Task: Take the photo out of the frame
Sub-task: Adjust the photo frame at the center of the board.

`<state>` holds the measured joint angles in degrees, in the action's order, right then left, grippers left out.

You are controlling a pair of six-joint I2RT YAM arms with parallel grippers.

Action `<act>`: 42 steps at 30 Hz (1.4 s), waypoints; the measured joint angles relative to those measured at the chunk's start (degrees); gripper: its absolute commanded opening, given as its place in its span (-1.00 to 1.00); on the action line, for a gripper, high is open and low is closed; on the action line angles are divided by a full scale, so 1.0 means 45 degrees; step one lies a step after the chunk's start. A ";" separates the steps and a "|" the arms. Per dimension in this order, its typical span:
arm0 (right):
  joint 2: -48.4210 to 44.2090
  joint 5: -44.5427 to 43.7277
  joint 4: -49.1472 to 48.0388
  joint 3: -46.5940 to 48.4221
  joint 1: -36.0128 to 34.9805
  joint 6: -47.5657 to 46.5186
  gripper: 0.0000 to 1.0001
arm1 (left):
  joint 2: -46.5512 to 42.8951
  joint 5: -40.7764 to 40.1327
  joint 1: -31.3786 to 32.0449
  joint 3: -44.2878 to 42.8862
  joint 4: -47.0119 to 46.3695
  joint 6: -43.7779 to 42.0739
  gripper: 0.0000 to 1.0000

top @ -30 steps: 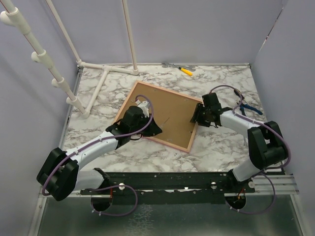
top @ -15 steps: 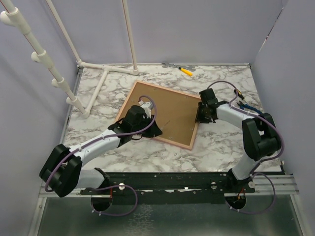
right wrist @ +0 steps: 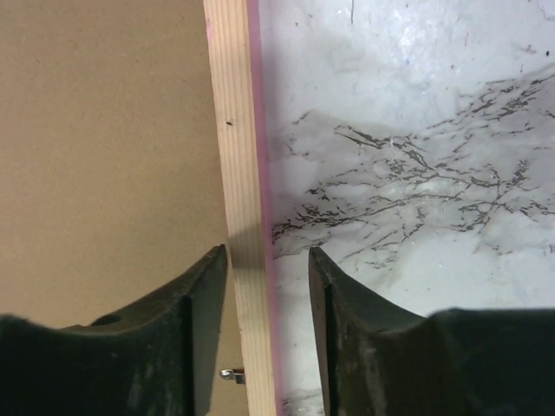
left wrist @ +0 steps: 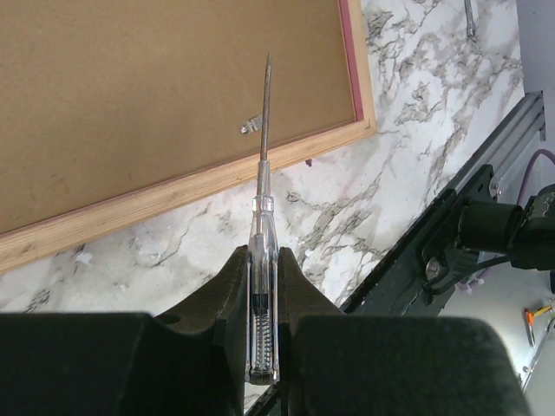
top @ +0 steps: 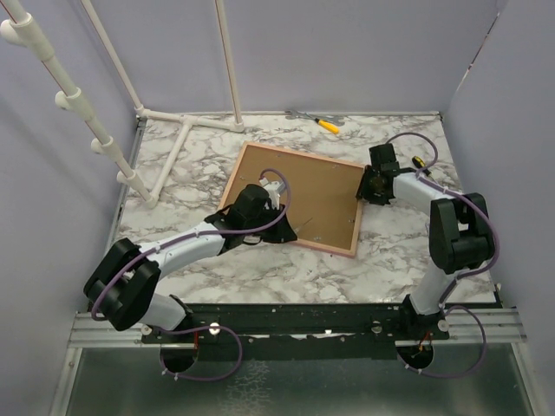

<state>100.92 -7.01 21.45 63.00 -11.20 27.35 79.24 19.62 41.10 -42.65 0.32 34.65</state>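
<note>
The frame [top: 303, 192] lies face down on the marble table, its brown back up and its pink border showing at the edges. The photo is hidden under the back. My left gripper [top: 264, 221] is over the frame's near-left part, shut on a clear-handled screwdriver [left wrist: 263, 173]. The screwdriver's tip reaches past a small metal tab [left wrist: 251, 127] on the back [left wrist: 130, 95], near the wooden edge. My right gripper [top: 368, 185] is open and straddles the frame's right wooden edge [right wrist: 238, 130]. One finger [right wrist: 204, 286] is over the back and the other over the table.
A yellow-handled tool [top: 327, 125] lies at the table's far edge. A white pipe stand [top: 186, 130] occupies the far left. Another metal tab [right wrist: 230, 374] sits by the right rim. The black base rail [left wrist: 460, 225] runs along the near edge.
The frame has turned and slid toward the far right. My right gripper moved back and right along its edge. My left gripper moved right with the screwdriver in it.
</note>
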 measured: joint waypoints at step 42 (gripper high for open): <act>0.1151 0.2754 -0.2861 0.0549 -0.0656 -0.2997 -0.87 | 0.0889 -0.1642 -0.1088 0.2239 -0.1491 0.0792 -1.00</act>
<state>106.10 5.39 8.58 65.47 -14.15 13.87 83.24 12.23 36.21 -32.58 -6.39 38.22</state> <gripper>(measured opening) 0.063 0.144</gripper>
